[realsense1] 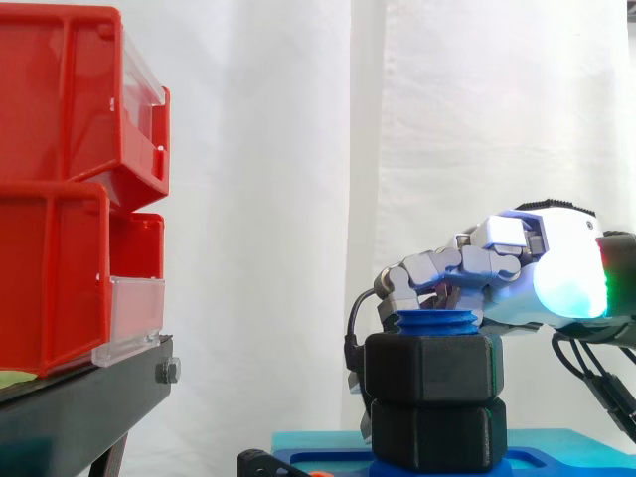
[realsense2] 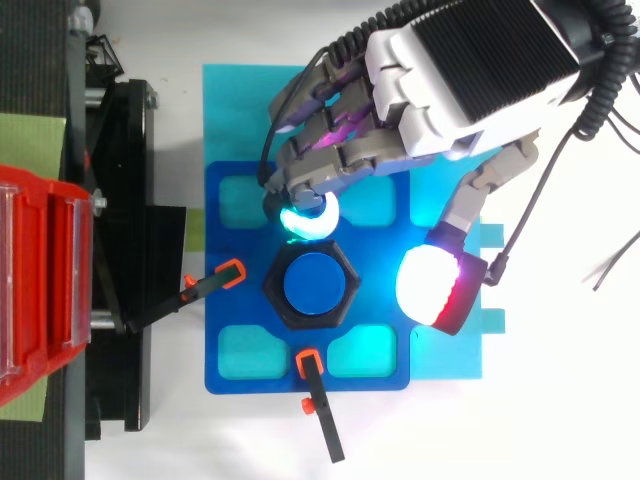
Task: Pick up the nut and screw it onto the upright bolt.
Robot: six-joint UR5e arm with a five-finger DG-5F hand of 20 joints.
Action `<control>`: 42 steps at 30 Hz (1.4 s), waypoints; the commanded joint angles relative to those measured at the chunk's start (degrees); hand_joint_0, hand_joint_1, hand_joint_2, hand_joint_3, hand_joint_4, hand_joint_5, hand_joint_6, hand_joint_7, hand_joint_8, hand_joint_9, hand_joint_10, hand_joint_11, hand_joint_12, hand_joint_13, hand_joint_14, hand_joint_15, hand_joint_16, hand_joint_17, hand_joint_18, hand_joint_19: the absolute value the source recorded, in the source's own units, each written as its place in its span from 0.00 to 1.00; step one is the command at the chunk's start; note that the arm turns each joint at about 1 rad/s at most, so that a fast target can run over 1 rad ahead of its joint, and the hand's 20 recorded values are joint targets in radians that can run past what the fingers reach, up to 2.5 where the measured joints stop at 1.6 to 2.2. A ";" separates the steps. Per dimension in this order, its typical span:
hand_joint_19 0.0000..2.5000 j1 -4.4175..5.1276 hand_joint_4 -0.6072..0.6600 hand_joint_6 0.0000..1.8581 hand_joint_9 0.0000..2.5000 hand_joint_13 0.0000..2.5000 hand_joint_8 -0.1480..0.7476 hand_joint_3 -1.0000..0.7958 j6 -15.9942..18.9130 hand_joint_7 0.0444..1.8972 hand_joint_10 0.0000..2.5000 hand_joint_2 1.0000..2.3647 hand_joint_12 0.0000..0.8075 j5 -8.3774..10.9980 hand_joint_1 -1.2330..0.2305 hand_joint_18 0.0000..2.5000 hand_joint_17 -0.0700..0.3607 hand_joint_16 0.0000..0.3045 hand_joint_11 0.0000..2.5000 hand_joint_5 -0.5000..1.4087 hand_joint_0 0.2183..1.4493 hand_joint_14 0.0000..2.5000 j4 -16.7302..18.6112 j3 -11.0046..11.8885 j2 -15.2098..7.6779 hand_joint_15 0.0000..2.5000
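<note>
A blue upright bolt [realsense2: 311, 285] stands on a blue fixture plate [realsense2: 240, 350]. A black hex nut [realsense1: 432, 368] sits threaded near the bolt's top [realsense1: 437, 320], above a second black hex piece [realsense1: 437, 432] at the base. My hand [realsense2: 470, 70] hovers over the far right of the bolt. Its fingers [realsense2: 310, 175] bend loosely down, and a cyan-glowing tip sits just beyond the nut's far edge. The thumb pad [realsense2: 440, 285] is spread wide to the right of the nut, with a gap between them. Nothing is held.
Two black clamps with orange tips [realsense2: 215, 280] [realsense2: 318, 400] lie on the fixture's left and front sides. A light cyan sheet [realsense2: 230, 100] lies under the fixture. Red bins [realsense1: 60, 199] sit on a black stand [realsense1: 89, 397] at the left.
</note>
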 commanded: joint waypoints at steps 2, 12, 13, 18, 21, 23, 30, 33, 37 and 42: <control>0.12 -0.23 0.59 0.30 0.55 0.36 0.50 0.28 0.00 0.75 0.00 0.00 0.37 -0.64 0.71 0.29 0.36 0.13 0.00 0.30 0.20 0.00 -0.09 0.80 -0.01 0.00; 0.10 -0.49 0.73 0.27 0.46 0.30 0.53 0.28 0.09 0.47 0.00 0.00 0.43 -2.93 0.72 0.23 0.40 0.15 0.00 0.23 0.19 0.00 -0.36 4.05 -0.01 0.00; 0.10 -0.49 0.71 0.27 0.45 0.30 0.53 0.28 0.09 0.44 0.00 0.00 0.44 -2.93 0.72 0.23 0.40 0.15 0.00 0.22 0.19 0.00 -0.36 4.14 -0.01 0.00; 0.10 -0.49 0.69 0.27 0.43 0.29 0.52 0.28 0.18 0.36 0.00 0.00 0.44 -2.93 0.71 0.22 0.40 0.15 0.00 0.20 0.19 0.00 -0.09 4.14 -0.01 0.00; 0.10 -0.40 0.68 0.27 0.41 0.29 0.51 0.28 0.18 0.33 0.00 0.00 0.44 -2.93 0.71 0.22 0.40 0.15 0.00 0.20 0.19 0.00 -0.01 4.14 -0.01 0.00; 0.10 -0.14 0.68 0.27 0.41 0.28 0.51 0.28 0.18 0.33 0.00 0.00 0.44 -2.75 0.71 0.21 0.41 0.15 0.00 0.20 0.19 0.00 0.26 4.05 -0.01 0.00; 0.10 0.21 0.68 0.27 0.41 0.28 0.51 0.28 0.00 0.33 0.00 0.00 0.45 -2.66 0.70 0.21 0.41 0.15 0.00 0.20 0.19 0.00 0.79 4.14 -0.01 0.00; 0.10 0.21 0.69 0.27 0.40 0.28 0.51 0.28 0.00 0.33 0.00 0.00 0.45 -2.66 0.70 0.21 0.41 0.15 0.00 0.20 0.19 0.00 0.87 4.05 -0.09 0.00; 0.10 0.39 0.69 0.27 0.40 0.28 0.51 0.28 0.00 0.33 0.00 0.00 0.45 -2.57 0.70 0.21 0.41 0.15 0.00 0.20 0.19 0.00 0.87 3.96 -0.09 0.00; 0.10 0.65 0.69 0.27 0.40 0.28 0.52 0.28 0.00 0.35 0.00 0.00 0.45 -2.05 0.70 0.21 0.41 0.16 0.00 0.20 0.19 0.00 2.63 2.73 -0.09 0.00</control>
